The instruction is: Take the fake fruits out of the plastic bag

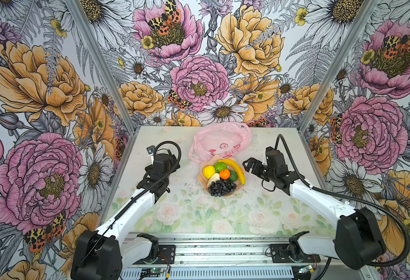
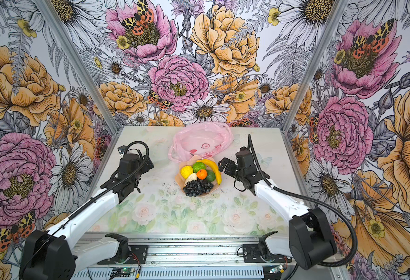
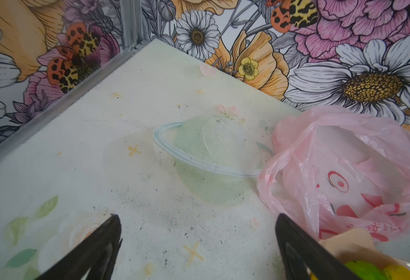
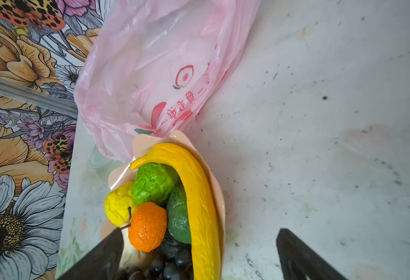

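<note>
While 7 fruits fill 1 dish by 1 bag, L tool & R tool gape, empty

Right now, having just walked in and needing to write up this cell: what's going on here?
Nothing is being handled. The fake fruits are piled in a peach dish mid-table, and the pink plastic bag lies crumpled just behind it with no fruit showing through. The left gripper and right gripper are both open and empty, one on each side of the dish, touching nothing. The unpacking looks done.
</note>
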You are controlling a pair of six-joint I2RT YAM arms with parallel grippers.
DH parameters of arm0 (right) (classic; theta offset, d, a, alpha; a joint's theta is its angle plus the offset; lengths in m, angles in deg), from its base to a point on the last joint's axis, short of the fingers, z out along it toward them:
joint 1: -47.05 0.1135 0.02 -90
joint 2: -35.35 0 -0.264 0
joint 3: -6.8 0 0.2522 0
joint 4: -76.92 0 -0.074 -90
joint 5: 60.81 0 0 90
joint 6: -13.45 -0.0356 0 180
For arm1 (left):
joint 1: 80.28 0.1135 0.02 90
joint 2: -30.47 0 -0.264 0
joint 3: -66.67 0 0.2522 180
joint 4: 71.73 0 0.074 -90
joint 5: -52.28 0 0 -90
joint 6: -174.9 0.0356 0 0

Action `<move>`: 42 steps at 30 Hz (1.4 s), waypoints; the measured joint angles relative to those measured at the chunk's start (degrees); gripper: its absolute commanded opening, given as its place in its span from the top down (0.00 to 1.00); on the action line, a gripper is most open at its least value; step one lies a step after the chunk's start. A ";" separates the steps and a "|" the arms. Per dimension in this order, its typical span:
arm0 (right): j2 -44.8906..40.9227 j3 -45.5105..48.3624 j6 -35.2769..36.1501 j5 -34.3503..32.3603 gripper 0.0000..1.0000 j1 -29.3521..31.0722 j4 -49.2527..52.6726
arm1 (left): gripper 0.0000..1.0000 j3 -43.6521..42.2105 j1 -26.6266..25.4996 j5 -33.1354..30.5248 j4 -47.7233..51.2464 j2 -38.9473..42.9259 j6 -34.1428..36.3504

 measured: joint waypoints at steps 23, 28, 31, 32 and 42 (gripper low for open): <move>-21.27 5.05 27.82 -28.00 0.01 -4.61 6.21 | 0.01 -17.84 -1.64 -12.48 -34.29 -3.23 27.76; -20.96 12.07 29.75 -29.51 0.01 -7.17 0.46 | 0.01 -19.23 2.25 -5.40 -43.76 -10.82 29.97; -18.80 17.46 30.62 -29.83 0.00 -9.27 -6.43 | 0.01 -20.85 4.55 -0.35 -48.26 -14.16 31.17; -17.51 19.04 31.01 -29.83 0.00 -9.97 -8.92 | 0.01 -21.07 5.42 1.07 -49.55 -14.93 31.56; 0.35 27.76 35.17 -24.52 0.00 -16.13 -38.62 | 0.01 -23.21 14.78 10.84 -65.57 -27.06 29.68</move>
